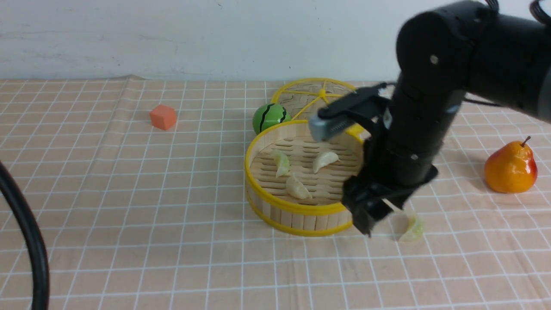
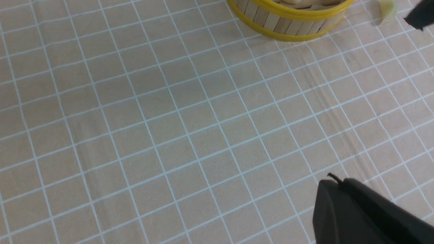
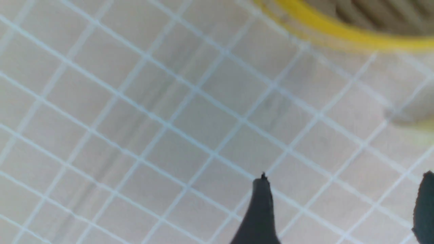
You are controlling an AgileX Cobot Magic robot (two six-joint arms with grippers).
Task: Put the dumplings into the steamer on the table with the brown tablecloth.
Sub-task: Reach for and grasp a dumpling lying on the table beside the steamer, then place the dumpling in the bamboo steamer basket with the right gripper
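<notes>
Three dumplings [image 1: 298,187] are lying on the slats inside the steamer [image 1: 297,213], which is sitting a little right of the tabletop's [image 1: 129,193] middle on the gridded cloth [image 1: 181,267]. A fourth dumpling [image 1: 412,229] is lying on the cloth just beside the steamer's near right wall. My right gripper [image 1: 379,217] is hanging over that spot, pointing down between wall and dumpling. A lid [image 1: 318,92] is resting behind the steamer, with a green ball [image 1: 270,117] just beside its far left rim. A cube [image 1: 163,117] is sitting towards the far left corner and a pear [image 1: 511,168] near the right edge.

From my left wrist I am seeing mostly cloth [image 2: 169,135]. My left gripper [image 2: 339,196] is showing as one dark tip, its jaws pressed together on nothing. The steamer [image 2: 291,20] and the fourth dumpling [image 2: 386,10] are lying well apart from it.

From my right wrist I am seeing my two fingertips [image 3: 261,210] standing wide apart, gripping nothing, with only cloth [image 3: 152,135] between them. The steamer's yellow rim [image 3: 339,34] is blurred beyond them. A pale blur [image 3: 410,113] is lying near it; I cannot tell whether it is the fourth dumpling.
</notes>
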